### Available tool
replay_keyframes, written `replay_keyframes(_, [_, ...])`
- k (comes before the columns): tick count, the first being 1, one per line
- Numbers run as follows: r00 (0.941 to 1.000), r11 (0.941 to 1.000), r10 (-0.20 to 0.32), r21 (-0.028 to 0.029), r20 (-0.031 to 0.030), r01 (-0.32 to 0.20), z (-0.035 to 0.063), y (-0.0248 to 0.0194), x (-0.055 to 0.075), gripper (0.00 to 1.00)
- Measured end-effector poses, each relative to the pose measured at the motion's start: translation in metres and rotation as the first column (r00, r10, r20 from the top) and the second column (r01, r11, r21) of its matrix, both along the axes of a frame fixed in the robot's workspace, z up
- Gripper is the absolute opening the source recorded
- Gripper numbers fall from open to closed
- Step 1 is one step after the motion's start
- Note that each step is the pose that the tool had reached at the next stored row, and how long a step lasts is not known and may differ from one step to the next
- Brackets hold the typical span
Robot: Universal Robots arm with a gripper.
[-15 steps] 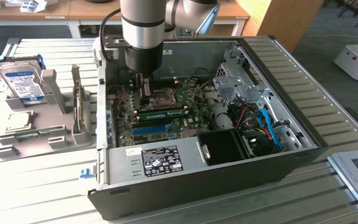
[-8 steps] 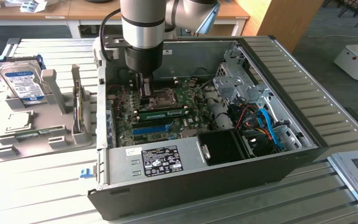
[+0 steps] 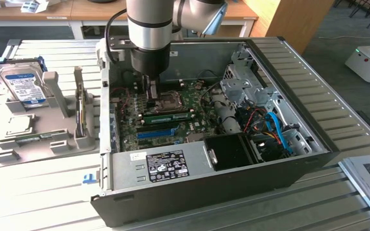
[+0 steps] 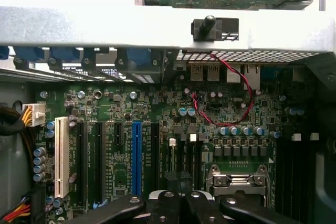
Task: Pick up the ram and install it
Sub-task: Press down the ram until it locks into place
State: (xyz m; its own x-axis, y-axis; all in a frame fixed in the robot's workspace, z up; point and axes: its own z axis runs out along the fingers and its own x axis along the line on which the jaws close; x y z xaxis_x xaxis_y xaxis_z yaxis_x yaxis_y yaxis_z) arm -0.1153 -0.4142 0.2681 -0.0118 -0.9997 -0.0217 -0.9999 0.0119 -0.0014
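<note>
The ram (image 3: 169,115), a green stick with black chips, lies level along the motherboard (image 3: 191,127) inside the open PC case (image 3: 300,106), between the CPU socket (image 3: 170,101) and the blue slot (image 3: 154,133). My gripper (image 3: 152,98) reaches down into the case over the ram's end nearest the rear panel. Its fingers (image 4: 165,205) are shut together with nothing visible between them. Whether the fingertips touch the stick I cannot tell. In the wrist view the gripper (image 4: 178,203) hangs beside the CPU socket (image 4: 236,179) and the blue slot (image 4: 136,156).
A grey power supply (image 3: 169,166) and a black shroud (image 3: 233,151) fill the case's near side, with a drive cage (image 3: 243,82) and blue cables (image 3: 278,130) at the exterior view's right. A grey rack (image 3: 50,130) holding a hard drive (image 3: 21,86) stands at the exterior view's left.
</note>
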Motion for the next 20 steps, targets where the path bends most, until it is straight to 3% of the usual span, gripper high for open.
replay_keyframes(20, [1.0000, 1.0000, 0.000, 0.0001, 0.0001, 0.000, 0.0000, 0.0000, 0.016, 0.10])
